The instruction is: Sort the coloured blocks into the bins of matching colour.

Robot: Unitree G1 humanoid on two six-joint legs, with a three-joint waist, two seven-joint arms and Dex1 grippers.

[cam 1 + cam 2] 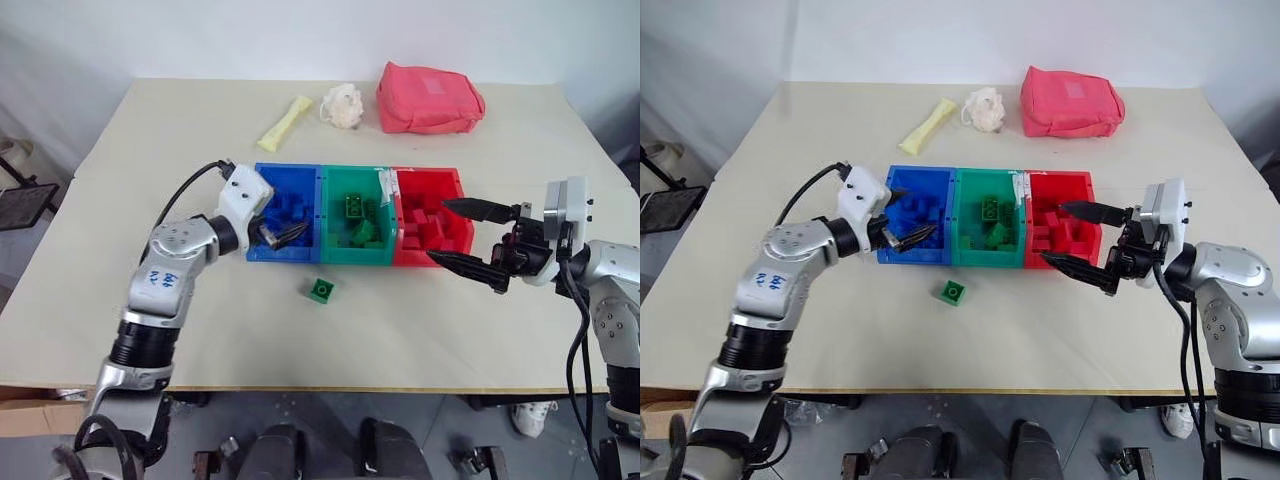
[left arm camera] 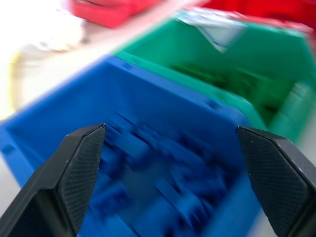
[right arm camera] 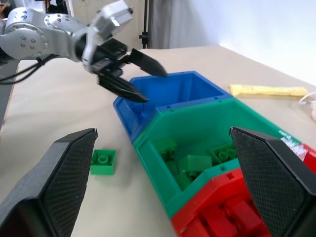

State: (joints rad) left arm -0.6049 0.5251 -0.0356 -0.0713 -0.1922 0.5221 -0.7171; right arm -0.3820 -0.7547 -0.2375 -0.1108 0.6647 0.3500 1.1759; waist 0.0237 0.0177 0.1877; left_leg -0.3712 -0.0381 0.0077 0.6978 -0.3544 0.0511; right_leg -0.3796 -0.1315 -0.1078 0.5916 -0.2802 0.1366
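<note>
At your left, the left gripper (image 1: 283, 233) hangs over the blue bin (image 1: 300, 182), fingers spread and empty; blurred blue bricks (image 2: 148, 163) apparently lie inside. The green bin (image 1: 335, 205) holds green bricks (image 1: 356, 206). One green square brick (image 1: 321, 290) lies on the table (image 1: 450, 310) just before it. Beside the red bin (image 1: 445, 190), your right gripper (image 1: 468, 236) gapes, empty.

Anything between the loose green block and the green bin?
Nothing visible. The green block sits on bare table just in front of the green bin, apart from its front wall. Both end effectors are off to the sides.
</note>
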